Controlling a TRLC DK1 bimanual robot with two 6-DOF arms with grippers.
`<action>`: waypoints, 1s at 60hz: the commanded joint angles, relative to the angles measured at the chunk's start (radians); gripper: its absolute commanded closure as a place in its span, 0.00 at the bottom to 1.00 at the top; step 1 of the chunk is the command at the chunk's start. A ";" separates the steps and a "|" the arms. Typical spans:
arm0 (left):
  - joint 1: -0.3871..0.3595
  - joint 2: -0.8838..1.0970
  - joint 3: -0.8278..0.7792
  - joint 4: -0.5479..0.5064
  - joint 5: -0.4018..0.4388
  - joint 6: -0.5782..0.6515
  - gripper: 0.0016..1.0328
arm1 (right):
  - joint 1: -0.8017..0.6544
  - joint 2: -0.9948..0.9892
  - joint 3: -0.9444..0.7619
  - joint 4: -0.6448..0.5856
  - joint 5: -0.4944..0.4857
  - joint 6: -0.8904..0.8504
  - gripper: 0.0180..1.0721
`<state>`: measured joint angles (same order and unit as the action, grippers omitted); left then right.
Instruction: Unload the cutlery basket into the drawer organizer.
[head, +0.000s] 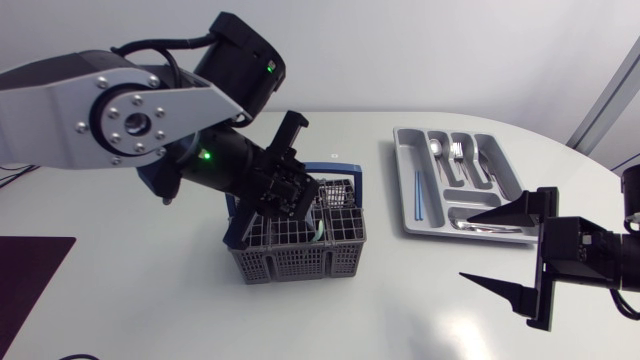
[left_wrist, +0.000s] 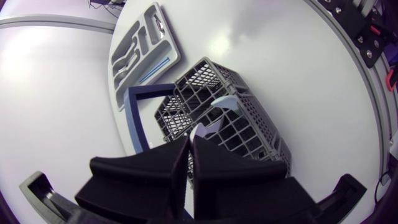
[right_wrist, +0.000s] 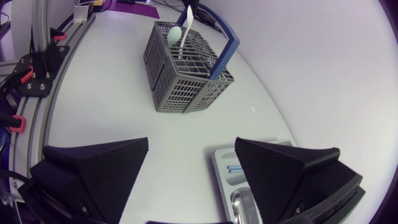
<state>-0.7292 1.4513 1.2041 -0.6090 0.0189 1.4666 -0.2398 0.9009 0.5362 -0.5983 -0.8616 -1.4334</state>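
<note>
The grey cutlery basket (head: 300, 262) with a blue handle stands mid-table. My left gripper (head: 290, 200) is down at its top. In the left wrist view the left gripper (left_wrist: 190, 144) is shut, with the end of a white utensil handle (left_wrist: 202, 132) at its fingertips, over the basket (left_wrist: 249, 124). Beside that handle a pale spoon bowl (left_wrist: 222, 102) sticks up. The right wrist view shows the white handle (right_wrist: 188, 15) and the pale spoon (right_wrist: 177, 34) rising from the basket (right_wrist: 186, 87). The grey drawer organizer (head: 500, 165) lies to the right. My right gripper (head: 466, 247) stands open in front of it, with nothing in it.
The organizer holds metal forks and spoons (head: 455, 150) in its rear slots and a thin blue piece (head: 417, 195) in its left slot. Its corner (right_wrist: 217, 158) lies just ahead of my right gripper (right_wrist: 191, 146). Bare white tabletop separates basket and organizer.
</note>
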 joint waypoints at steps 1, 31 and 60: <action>-0.003 -0.039 0.038 -0.021 -0.007 0.008 0.97 | 0.014 -0.025 -0.033 0.005 0.001 0.037 0.05; -0.056 -0.166 0.032 -0.086 -0.034 -0.034 0.97 | 0.123 -0.180 -0.071 0.029 0.049 0.179 0.05; -0.150 -0.158 0.187 -0.110 -0.112 -0.558 0.97 | 0.283 -0.399 -0.134 0.298 0.191 0.637 0.05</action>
<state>-0.8448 1.2667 1.3373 -0.7067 -0.0711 1.0760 -0.0189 0.5266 0.4347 -0.3344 -0.7216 -0.9154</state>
